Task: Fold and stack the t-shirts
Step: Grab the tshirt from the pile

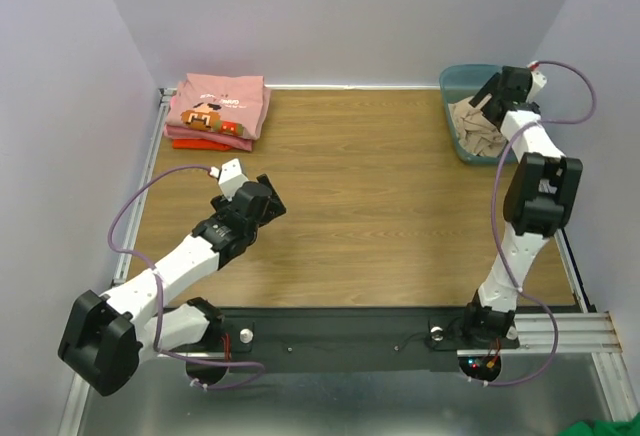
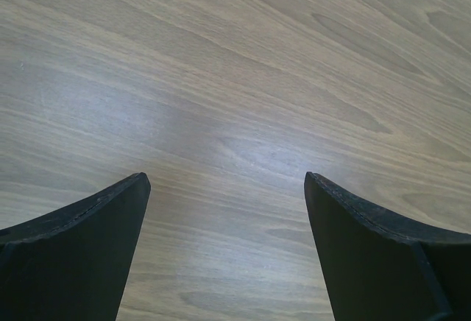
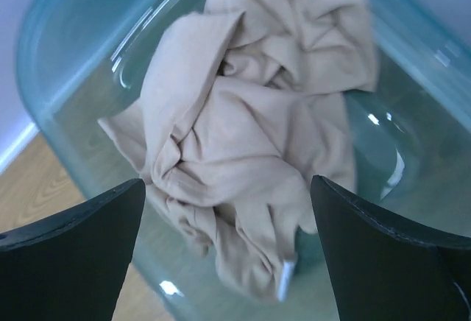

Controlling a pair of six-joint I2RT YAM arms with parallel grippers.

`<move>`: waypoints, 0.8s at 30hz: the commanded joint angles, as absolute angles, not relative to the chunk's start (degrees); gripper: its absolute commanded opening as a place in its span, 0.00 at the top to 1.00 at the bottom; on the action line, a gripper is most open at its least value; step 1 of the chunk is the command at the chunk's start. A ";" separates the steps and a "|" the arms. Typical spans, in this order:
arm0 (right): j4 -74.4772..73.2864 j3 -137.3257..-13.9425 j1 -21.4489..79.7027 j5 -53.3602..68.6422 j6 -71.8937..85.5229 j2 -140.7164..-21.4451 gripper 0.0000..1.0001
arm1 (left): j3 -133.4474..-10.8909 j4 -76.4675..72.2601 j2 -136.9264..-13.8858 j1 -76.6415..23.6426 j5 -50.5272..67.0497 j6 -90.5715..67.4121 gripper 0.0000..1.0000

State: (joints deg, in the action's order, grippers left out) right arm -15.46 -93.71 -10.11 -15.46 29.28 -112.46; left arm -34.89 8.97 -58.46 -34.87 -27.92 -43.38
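A wood-grain desk (image 1: 380,216) is shown, edged by a metal rail (image 1: 150,171) and enclosed on three sides by plain pale lavender walls (image 1: 330,6). A soft sheen of light is seen on the boards in the left wrist view. The two arm bases are carried on a black bar (image 1: 340,336) along the near edge.

At the far left corner, a folded pink t-shirt (image 1: 220,101) is stacked on a folded red-orange t-shirt (image 1: 205,141). A cartoon face and a line of red lettering are printed on the pink one, but the words are too small to be read. A white mark is seen on the left arm's black housing and cannot be read either.

In the far right corner, a tan t-shirt (image 3: 243,144) is crumpled inside a teal translucent bin (image 3: 44,48).

The left gripper (image 2: 224,181) is held wide open over bare desk, and nothing is gripped. The right gripper (image 3: 224,185) is likewise spread wide, poised above the tan t-shirt in the bin, with nothing between its fingers.
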 commanded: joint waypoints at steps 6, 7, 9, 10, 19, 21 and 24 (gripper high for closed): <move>-16.96 -114.07 -10.02 -17.59 20.84 -132.88 0.12 | -40.08 9.22 -63.19 -34.45 -31.73 -43.33 0.02; -17.05 -116.00 -10.02 -17.49 19.70 -134.72 0.17 | -40.60 9.58 -63.89 -34.45 -31.90 -43.33 0.02; -17.49 -117.67 -10.02 -18.36 19.07 -135.53 0.54 | -41.22 10.63 -64.51 -34.45 -31.99 -43.59 0.02; -17.49 -118.03 -10.02 -19.07 19.33 -134.83 0.64 | -41.83 10.98 -64.69 -34.45 -31.82 -43.59 0.02; -17.49 -119.18 -9.93 -13.73 19.42 -116.83 0.89 | -41.49 10.99 -59.52 -34.45 -28.66 -43.07 0.02; -17.49 -118.39 -9.41 -6.99 20.04 -110.52 0.89 | -40.70 10.46 -57.40 -34.45 -27.69 -42.63 0.02; -17.67 -115.06 -5.83 -0.11 19.43 -103.82 0.92 | -38.85 9.93 -52.66 -34.45 -25.41 -42.36 0.02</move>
State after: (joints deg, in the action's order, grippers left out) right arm -22.15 -115.66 -9.67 -10.35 19.90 -117.78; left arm -39.81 11.20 -58.04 -34.63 -26.89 -43.16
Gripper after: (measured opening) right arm 0.161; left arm 0.985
